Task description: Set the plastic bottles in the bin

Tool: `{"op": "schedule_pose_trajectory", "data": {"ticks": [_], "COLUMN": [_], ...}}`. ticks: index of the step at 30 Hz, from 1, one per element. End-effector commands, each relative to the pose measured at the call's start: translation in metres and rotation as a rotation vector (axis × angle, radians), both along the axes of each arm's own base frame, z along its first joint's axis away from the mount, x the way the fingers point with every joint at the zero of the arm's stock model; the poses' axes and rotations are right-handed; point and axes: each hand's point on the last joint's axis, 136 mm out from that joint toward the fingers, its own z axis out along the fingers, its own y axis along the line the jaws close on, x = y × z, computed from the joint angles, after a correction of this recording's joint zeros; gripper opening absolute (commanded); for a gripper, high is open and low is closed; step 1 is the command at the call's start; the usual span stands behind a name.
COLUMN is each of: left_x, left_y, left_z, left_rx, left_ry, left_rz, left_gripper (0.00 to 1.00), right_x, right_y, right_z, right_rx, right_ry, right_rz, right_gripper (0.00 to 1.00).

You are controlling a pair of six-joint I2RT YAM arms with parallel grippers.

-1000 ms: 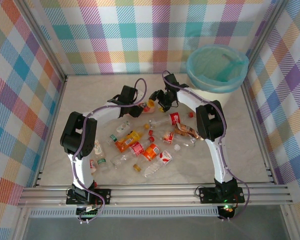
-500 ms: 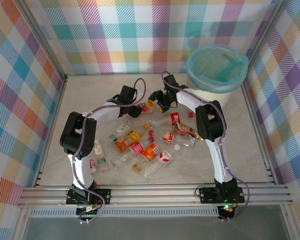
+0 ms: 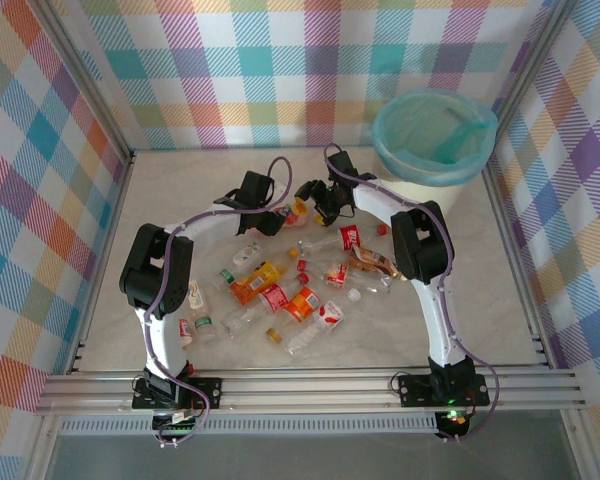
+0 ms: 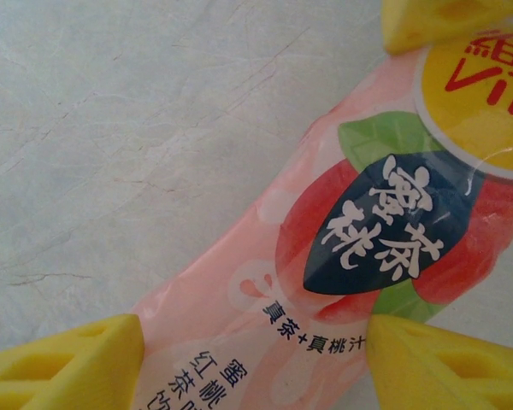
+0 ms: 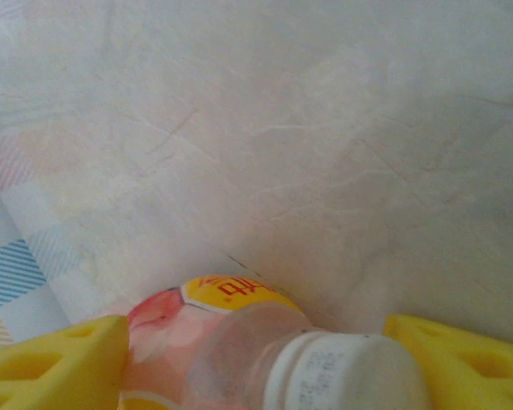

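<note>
Pinches one pink bottle (image 4: 325,239) in left fingers (image 4: 60,367), straddles its white cap (image 5: 359,371) with spread right fingers (image 5: 51,359). Counts about a dozen more bottles (image 3: 300,303) on desk (image 3: 480,300), one bin (image 3: 420,172).

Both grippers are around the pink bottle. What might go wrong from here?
1. The left gripper straddles the pink bottle at its label, the right gripper at its neck. If both pull, it may twist or slip free.
2. A third yellow fingertip, probably the right arm's, sits close beside the label, so fingers could clash.
3. The bin stands off to the right, and a weak neck grip might drop the bottle on the way.
</note>
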Motion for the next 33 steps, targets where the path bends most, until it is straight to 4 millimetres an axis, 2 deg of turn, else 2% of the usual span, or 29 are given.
{"op": "schedule_pose_trajectory", "data": {"ticks": [1,9,13,20,28,33], "left_x": [-0.022,-0.022,-0.022,-0.022,-0.023,-0.022], "left_y": [0.011,0.013,0.013,0.011,0.007,0.005], "left_z": [-0.028,-0.033,-0.036,-0.037,-0.037,-0.029], "left_rx": [0.038,0.05,0.051,0.042,0.039,0.03], "left_ry": [0.127,0.139,0.148,0.155,0.16,0.144], "left_rz": [0.016,0.027,0.033,0.037,0.036,0.036], "left_gripper": [0.69,0.69,0.69,0.69,0.69,0.69], "right_x": [0.0,-0.001,0.0,0.001,0.003,0.007], "right_y": [-0.01,-0.024,-0.024,-0.012,-0.011,-0.01], "right_z": [0.003,0.003,0.005,0.003,-0.001,0.009], "right_rx": [-0.012,-0.006,0.009,0.102,0.144,0.164], "right_ry": [0.013,0.008,0.006,0.034,0.045,0.025], "right_rz": [-0.039,-0.113,-0.13,-0.146,-0.183,-0.204], "right_gripper": [0.77,0.75,0.72,0.57,0.45,0.37]}}
